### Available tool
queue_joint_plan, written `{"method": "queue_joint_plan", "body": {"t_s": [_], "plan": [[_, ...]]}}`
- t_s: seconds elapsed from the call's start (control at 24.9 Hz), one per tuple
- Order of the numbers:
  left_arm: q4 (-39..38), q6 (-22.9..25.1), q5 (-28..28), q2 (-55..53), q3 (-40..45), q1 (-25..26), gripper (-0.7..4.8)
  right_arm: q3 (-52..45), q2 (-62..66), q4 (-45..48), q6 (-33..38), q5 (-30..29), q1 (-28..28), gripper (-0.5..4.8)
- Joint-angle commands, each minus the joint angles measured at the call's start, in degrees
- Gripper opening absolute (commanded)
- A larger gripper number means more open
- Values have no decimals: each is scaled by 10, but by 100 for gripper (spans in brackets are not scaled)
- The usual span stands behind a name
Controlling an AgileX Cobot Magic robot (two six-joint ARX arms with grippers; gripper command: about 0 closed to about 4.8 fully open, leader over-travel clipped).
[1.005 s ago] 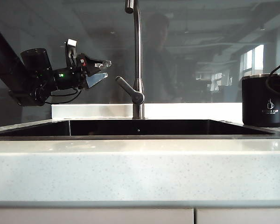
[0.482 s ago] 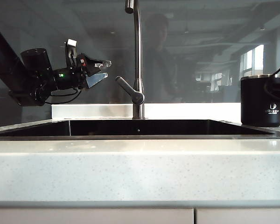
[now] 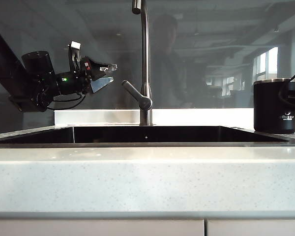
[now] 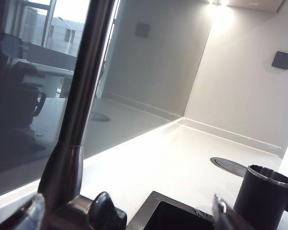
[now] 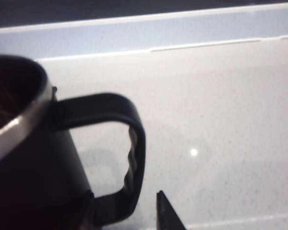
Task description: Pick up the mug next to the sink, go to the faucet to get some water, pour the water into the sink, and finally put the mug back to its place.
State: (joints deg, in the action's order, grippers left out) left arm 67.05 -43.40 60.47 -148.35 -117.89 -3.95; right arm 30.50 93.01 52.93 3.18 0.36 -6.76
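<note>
I have the mug [image 3: 276, 105] standing upright on the desk [image 3: 147, 177] at the right edge of the exterior view, just beside the right end of the sink [image 3: 147, 133], with its handle turned away from the basin. The right end effector [image 3: 294, 96] sits at that handle. In the right wrist view both fingertips show, one on each side of the handle loop, so I read it as spread and holding nothing.

The left end effector [image 3: 104, 74] hangs in the upper left of the exterior view with its jaws wide and empty, pointing at the faucet [image 3: 145, 59], near its side lever [image 3: 136, 94] but apart from it.

I judge this to be the handle step, and the frames do not tell me whether the mug holds water. The care needed is the same either way: keep the wrist level and travel straight along the line of the handle, never sideways, because a finger brushing the loop would spin or tip the mug towards the basin. If I close, I want the handle centred between the fingers first.
</note>
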Motion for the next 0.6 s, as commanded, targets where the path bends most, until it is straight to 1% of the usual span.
{"method": "queue_joint_plan", "body": {"t_s": [0.04, 0.2, 0.24, 0.28, 0.32, 0.36, 0.4, 0.44, 0.48, 0.52, 0.56, 0.6], "plan": [[7, -1, 2, 3, -3, -1, 479, -5, -23, -13, 0, 0, 0, 182], [7, -7, 6, 3, -3, -1, 479, -40, -79, -18, 0, 13, 0, 181], [7, -19, 14, 3, -4, -1, 479, -48, -91, -20, 0, 12, 0, 181], [8, -42, 20, 3, -4, -1, 479, -57, -104, -23, 4, 12, 0, 180], [8, -71, 27, 3, -4, -1, 479, -66, -122, -30, 15, 11, 0, 178], [8, -116, 41, 3, -4, -1, 479, -72, -137, -39, 22, 10, 0, 173], [8, -152, 53, 3, -4, -1, 479, -77, -153, -50, 30, 9, 0, 159], [9, -199, 68, 3, -4, 0, 479, -83, -177, -66, 35, 7, 1, 130], [12, -235, 80, 3, -4, 0, 479, -86, -196, -83, 39, 3, 1, 103], [34, -295, 110, 3, -4, 0, 479, -89, -240, -119, 44, -17, 2, 45], [50, -316, 121, 3, -4, 0, 479, -89, -258, -134, 44, -26, 2, 26], [97, -356, 143, 3, -4, -4, 479, -89, -296, -166, 44, -34, 3, 2]]}}
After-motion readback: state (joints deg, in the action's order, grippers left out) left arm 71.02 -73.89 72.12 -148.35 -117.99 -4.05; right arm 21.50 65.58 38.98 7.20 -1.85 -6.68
